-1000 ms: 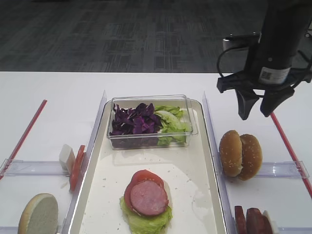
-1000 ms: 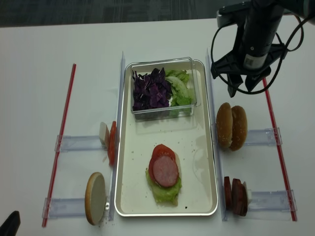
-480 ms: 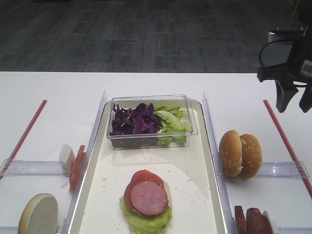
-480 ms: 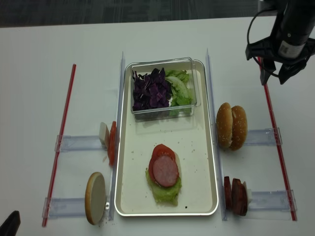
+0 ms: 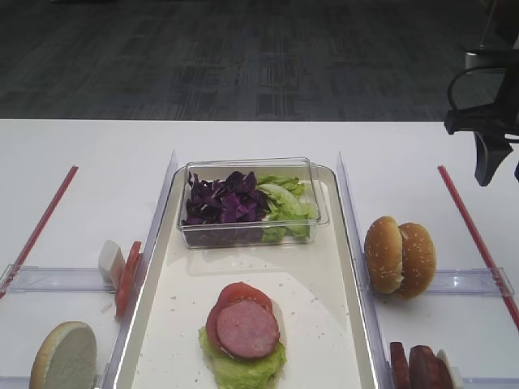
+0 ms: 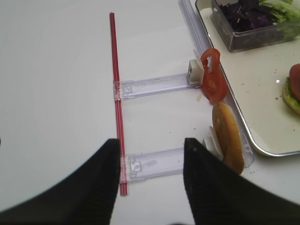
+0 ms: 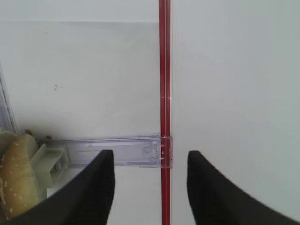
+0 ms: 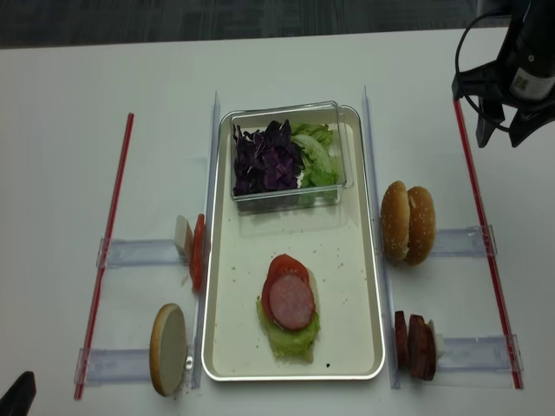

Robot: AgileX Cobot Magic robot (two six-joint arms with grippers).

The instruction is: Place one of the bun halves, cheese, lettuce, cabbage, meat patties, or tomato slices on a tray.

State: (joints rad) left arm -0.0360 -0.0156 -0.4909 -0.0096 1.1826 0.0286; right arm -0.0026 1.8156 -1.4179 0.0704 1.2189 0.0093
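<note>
Two overhead views: right pincer (image 5: 504,166) withdrawn since a second ago from beside the tray (image 5: 340,324) to the tabletop's (image 8: 52,87) right edge, empty; stack (image 8: 290,312) on tray. Right wrist: jaws apart. Left wrist: left pincer (image 6: 149,178) open, idle.

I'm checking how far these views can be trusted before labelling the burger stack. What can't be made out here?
- Stack on the tray: whatever lies under the patty, tomato and lettuce is covered in both high views.
- Patties at lower right: cut off by the bottom edge of the first high view.
- Right gripper: partly cut off by the right edge.
</note>
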